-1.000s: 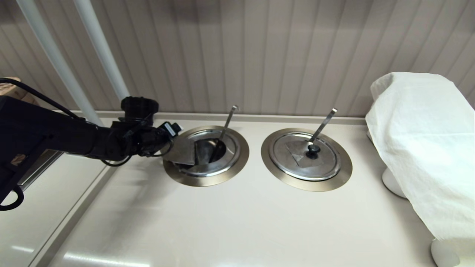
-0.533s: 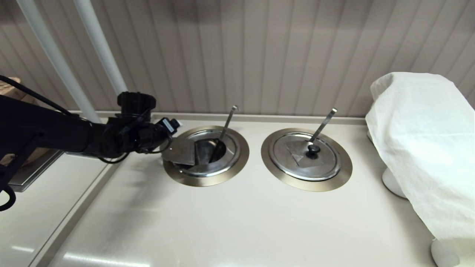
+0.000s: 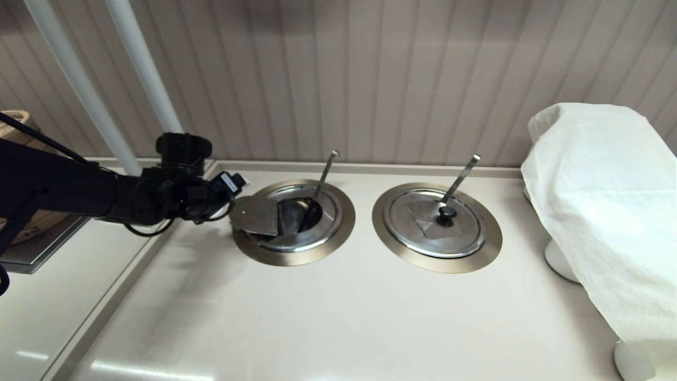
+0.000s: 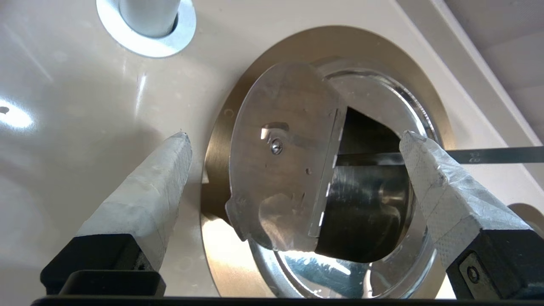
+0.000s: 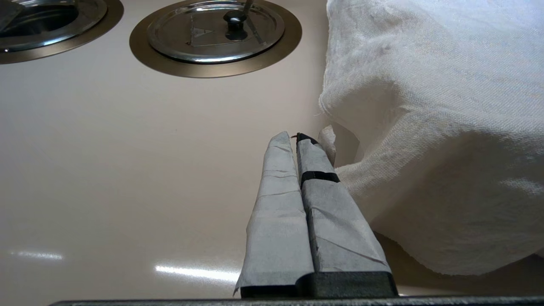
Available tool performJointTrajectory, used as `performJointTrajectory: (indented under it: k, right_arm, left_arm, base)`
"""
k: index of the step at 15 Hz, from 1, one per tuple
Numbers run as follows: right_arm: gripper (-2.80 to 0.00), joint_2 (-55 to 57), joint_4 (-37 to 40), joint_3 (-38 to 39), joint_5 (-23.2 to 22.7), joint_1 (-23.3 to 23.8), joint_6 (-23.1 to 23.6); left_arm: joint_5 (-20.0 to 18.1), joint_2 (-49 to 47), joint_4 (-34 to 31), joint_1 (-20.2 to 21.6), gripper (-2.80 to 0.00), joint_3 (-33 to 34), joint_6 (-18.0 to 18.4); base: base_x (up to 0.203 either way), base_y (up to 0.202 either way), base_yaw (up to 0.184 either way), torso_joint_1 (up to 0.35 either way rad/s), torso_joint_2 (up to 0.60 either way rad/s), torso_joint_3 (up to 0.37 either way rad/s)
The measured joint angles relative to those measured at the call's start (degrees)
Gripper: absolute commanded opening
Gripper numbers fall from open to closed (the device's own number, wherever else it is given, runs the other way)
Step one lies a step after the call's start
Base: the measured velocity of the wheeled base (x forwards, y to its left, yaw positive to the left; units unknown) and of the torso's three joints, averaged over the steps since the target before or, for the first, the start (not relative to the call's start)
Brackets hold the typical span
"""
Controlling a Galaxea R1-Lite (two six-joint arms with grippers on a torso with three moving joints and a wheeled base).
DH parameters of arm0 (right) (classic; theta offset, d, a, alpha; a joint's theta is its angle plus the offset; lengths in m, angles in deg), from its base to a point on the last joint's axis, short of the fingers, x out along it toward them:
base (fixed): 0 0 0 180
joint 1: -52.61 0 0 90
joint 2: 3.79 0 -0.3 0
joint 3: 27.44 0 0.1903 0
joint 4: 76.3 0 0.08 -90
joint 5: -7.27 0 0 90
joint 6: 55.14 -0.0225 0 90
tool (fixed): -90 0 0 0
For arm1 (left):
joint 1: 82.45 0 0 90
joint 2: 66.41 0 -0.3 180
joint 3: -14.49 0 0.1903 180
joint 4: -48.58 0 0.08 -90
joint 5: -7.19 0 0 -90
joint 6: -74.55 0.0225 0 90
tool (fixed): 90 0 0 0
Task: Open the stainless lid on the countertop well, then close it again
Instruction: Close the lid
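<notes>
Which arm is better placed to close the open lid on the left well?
Left. The left gripper is open right at the stainless lid; the right gripper is shut beside the white cloth.

The lid (image 4: 280,157) is matt brushed steel, its well (image 4: 374,272) polished mirror-bright inside a satin bronze-toned ring (image 3: 346,233). The desk (image 3: 338,317) is smooth, glossy cream. At three o'clock lies coarse white woven cloth (image 3: 603,211). Left pincer fingers (image 4: 148,195) wear rough grey tape.

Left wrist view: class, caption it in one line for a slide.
Open left gripper faces the stainless lid, folded back over the countertop well.
</notes>
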Motion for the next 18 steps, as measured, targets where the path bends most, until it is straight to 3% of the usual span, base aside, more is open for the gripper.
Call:
performJointTrajectory:
  k: [18]
  right_arm:
    - [-2.8, 0.0, 0.0, 0.0, 0.0, 0.0, 0.0]
  left_arm:
    - [-2.24, -5.27, 0.26, -2.82, 0.0, -4.9, -0.68]
  base:
    - [0.0, 0.0, 0.0, 0.0, 0.0, 0.0]
